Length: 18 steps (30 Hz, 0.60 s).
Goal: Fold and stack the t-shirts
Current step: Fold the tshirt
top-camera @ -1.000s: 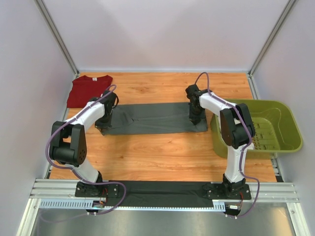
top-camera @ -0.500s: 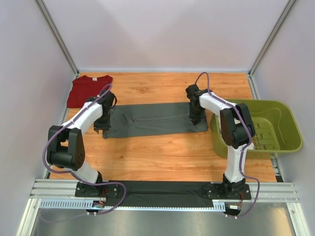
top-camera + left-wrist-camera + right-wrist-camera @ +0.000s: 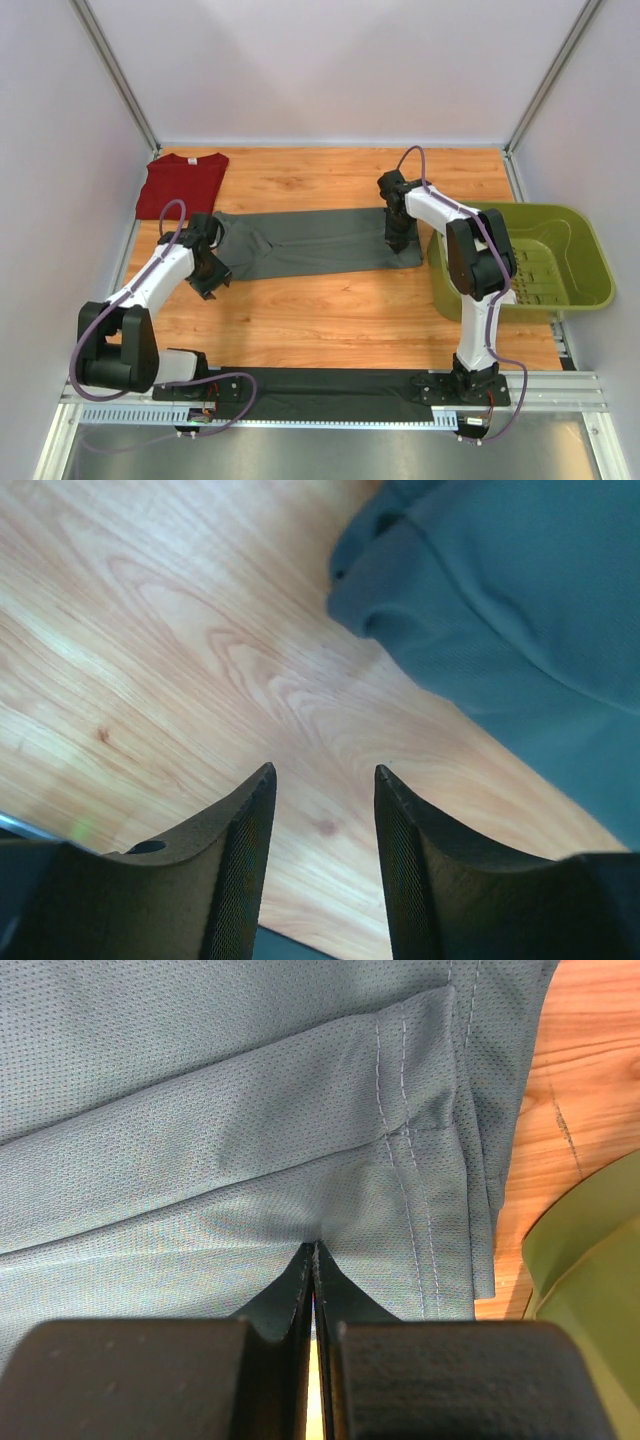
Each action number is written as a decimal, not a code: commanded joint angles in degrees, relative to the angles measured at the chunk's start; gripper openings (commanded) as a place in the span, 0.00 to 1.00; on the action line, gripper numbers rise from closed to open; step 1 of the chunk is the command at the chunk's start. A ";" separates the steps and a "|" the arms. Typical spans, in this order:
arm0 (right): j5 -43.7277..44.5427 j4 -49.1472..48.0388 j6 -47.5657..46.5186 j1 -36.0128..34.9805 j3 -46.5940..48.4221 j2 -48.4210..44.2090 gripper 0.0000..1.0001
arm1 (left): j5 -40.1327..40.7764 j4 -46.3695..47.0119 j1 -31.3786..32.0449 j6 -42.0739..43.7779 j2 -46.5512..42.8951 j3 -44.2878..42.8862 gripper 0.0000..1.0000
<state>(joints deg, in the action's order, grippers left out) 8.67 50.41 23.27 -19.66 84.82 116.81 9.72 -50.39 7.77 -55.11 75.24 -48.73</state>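
The right end effector [image 3: 315, 1270] has its fingers pressed together, pinching a ridge of the dark grey t-shirt [image 3: 200, 1110]. A double-stitched hem [image 3: 398, 1110] runs just right of the fingers. Beyond it lies the wooden surface [image 3: 565, 1070], then the olive-green basket [image 3: 590, 1250].

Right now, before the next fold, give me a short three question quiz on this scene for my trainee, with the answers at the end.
1. True or false: the left fingers are shut on the grey t-shirt.
2. Where do the right fingers pinch the grey t-shirt? A) its middle B) its end nearest the green basket C) its far-left end
3. Which corner of the table holds the red t-shirt?
Key: 1 false, they stand open over bare wood beside it. 2 B. 3 the far left corner.
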 commanded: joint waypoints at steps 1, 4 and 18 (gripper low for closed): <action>0.04 -1.45 0.11 0.41 0.44 1.05 0.00 | -0.76 5.82 -1.79 -6.95 0.26 2.23 0.51; -0.40 -1.63 0.02 0.50 0.26 1.13 0.00 | 2.76 8.89 -2.32 -3.08 0.52 2.15 0.50; 0.56 -1.81 -0.06 0.41 0.09 1.31 0.00 | 8.21 14.01 -2.67 11.16 7.01 1.19 0.34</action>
<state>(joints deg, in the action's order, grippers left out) 8.45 50.39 23.24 -19.51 84.82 116.81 16.32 -37.69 5.48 -48.97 80.97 -45.69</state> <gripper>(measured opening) 0.005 0.352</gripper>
